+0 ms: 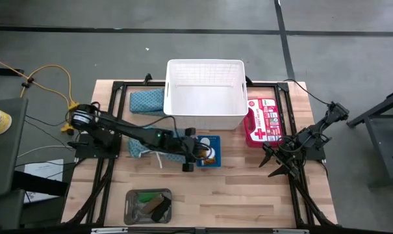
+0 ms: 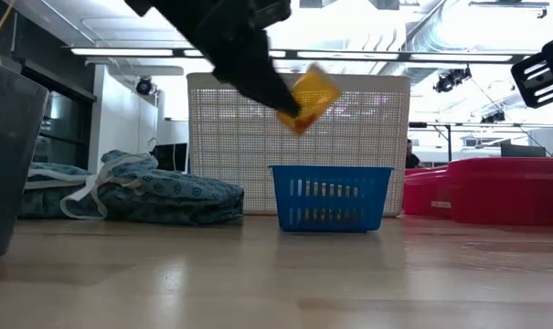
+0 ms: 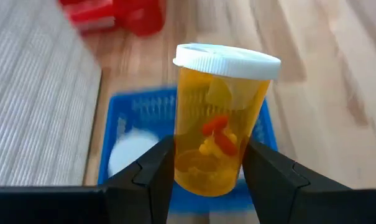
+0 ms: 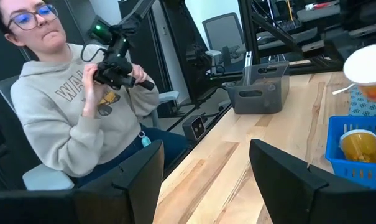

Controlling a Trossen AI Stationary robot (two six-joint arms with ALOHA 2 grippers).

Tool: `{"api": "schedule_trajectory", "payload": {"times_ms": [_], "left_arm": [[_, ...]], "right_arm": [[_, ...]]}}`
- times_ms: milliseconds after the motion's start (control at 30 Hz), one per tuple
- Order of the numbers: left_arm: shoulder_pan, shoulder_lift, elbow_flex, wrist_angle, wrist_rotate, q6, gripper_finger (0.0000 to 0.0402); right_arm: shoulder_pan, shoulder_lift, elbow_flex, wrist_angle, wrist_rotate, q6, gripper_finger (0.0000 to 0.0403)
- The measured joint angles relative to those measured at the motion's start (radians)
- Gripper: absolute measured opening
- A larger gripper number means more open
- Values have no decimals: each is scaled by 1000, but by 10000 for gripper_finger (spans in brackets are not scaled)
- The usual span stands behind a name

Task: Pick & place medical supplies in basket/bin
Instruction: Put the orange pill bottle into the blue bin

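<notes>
My left gripper (image 3: 209,155) is shut on an orange vial (image 3: 222,118) with a white cap. It holds the vial above a small blue basket (image 2: 331,196) that stands in front of the large white basket (image 1: 206,94). In the blue basket lie a white disc (image 3: 132,149) and another orange vial (image 4: 358,144). Two teal cloths (image 1: 147,101) (image 1: 139,148) lie on the table left of the white basket. My right gripper (image 1: 274,168) waits open at the table's right side, holding nothing. My left gripper pinches the vial's lower body (image 3: 175,168) between its two fingers, one on each side. The fingers (image 3: 265,177) come slanting down from the table's left. The vial (image 2: 308,99) hangs tilted, capped end away from the gripper, clear above the blue basket.
A red first-aid kit (image 1: 264,122) lies right of the white basket. A grey tray (image 1: 147,205) with a few small items sits near the table's front edge. A person sits beyond the table in the right wrist view. Bare wood lies between the tray and the blue basket.
</notes>
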Motion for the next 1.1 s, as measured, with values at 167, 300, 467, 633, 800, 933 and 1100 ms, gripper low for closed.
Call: {"api": "schedule_trajectory", "payload": {"times_ms": [167, 300, 467, 633, 800, 933, 1100], "left_arm": [[1, 50, 15, 44, 4, 3, 161], [12, 69, 15, 42, -18, 2, 161], [30, 87, 13, 28, -23, -1, 161], [48, 110, 12, 30, -21, -5, 161], [57, 119, 13, 32, -20, -8, 161], [57, 119, 13, 30, -20, -8, 161], [57, 119, 13, 27, -20, -26, 161]], "right_arm": [[0, 6, 0, -1, -2, 0, 226], [0, 13, 0, -1, -2, 0, 226], [0, 14, 0, 0, -1, 0, 226], [0, 16, 0, 0, -1, 0, 226], [0, 16, 0, 1, -1, 0, 226], [0, 16, 0, 1, -1, 0, 226], [0, 16, 0, 1, -1, 0, 226]]}}
